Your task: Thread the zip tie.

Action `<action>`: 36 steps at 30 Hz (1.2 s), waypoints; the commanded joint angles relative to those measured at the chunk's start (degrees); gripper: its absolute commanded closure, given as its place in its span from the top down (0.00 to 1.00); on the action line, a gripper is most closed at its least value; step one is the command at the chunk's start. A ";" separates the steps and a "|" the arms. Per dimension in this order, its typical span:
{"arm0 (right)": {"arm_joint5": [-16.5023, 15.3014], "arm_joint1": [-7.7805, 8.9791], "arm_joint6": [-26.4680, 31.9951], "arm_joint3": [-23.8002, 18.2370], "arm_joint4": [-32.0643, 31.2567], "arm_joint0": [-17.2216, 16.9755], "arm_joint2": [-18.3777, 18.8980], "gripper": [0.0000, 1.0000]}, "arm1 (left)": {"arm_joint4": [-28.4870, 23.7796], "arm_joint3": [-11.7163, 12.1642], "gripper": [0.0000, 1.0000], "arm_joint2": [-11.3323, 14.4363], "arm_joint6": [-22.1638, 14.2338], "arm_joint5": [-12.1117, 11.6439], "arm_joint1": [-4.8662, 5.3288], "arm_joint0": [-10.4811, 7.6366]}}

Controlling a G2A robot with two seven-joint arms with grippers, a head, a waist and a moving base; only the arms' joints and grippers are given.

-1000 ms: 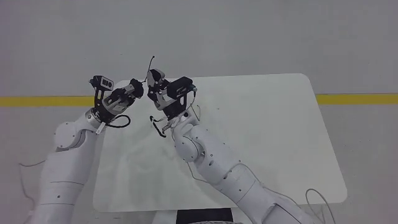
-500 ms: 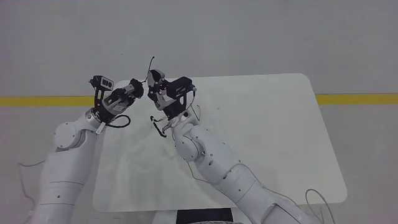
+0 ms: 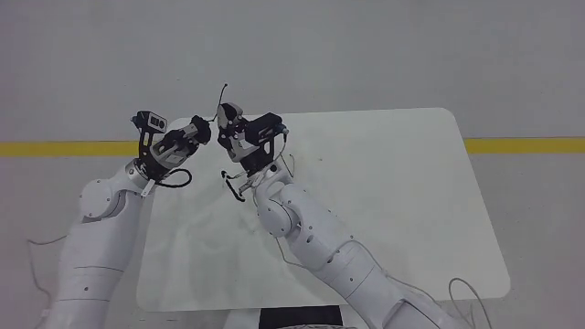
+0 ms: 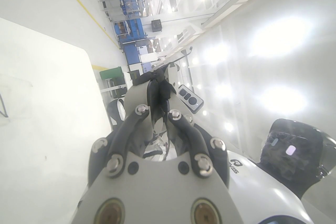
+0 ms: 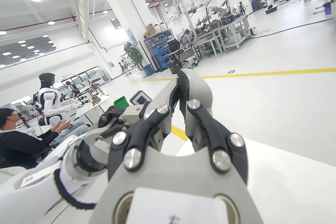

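A thin black zip tie stands up above the far left corner of the white table. My left gripper and right gripper meet tip to tip at its lower end, raised over the table. In the left wrist view the left gripper is shut with black pieces of the zip tie at its tips. In the right wrist view the right gripper is shut on the zip tie, whose strand rises past the fingertips.
The table's rounded far left corner lies right under both grippers, with open floor beyond it. A yellow floor line runs past the table on both sides. The tabletop stretches right and toward the robot.
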 commanded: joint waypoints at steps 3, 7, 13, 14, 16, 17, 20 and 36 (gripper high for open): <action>-0.66 -0.02 0.27 -0.13 0.14 -0.41 0.13 0.00 | 0.00 0.00 0.00 0.00 0.00 0.00 0.00 0.00; -1.38 -0.07 0.64 -0.05 0.43 -0.71 0.20 0.00 | 0.00 0.00 0.00 0.00 0.00 0.00 0.00 0.00; -2.01 -0.13 1.16 0.14 0.38 -0.91 0.30 0.00 | 0.00 0.00 0.00 0.00 0.00 0.00 0.00 0.00; -2.01 -0.13 1.09 0.13 0.36 -0.92 0.40 0.00 | 0.00 0.00 0.00 0.00 0.00 0.00 0.00 0.00; -1.92 -0.14 0.88 0.07 0.21 -0.88 0.57 0.00 | 0.00 0.00 0.00 0.00 0.00 0.00 0.00 0.00; -1.88 -0.15 0.67 0.00 0.05 -0.82 0.67 0.00 | 0.00 0.00 0.00 0.00 0.00 0.00 0.00 0.00; -1.96 -0.19 0.43 0.09 -0.25 -0.74 0.78 0.00 | 0.00 0.00 0.00 0.00 0.00 0.00 0.00 0.00; -3.87 -0.34 1.86 1.00 -0.19 -0.76 0.96 0.00 | 0.00 0.00 0.00 0.00 0.00 0.00 0.00 0.00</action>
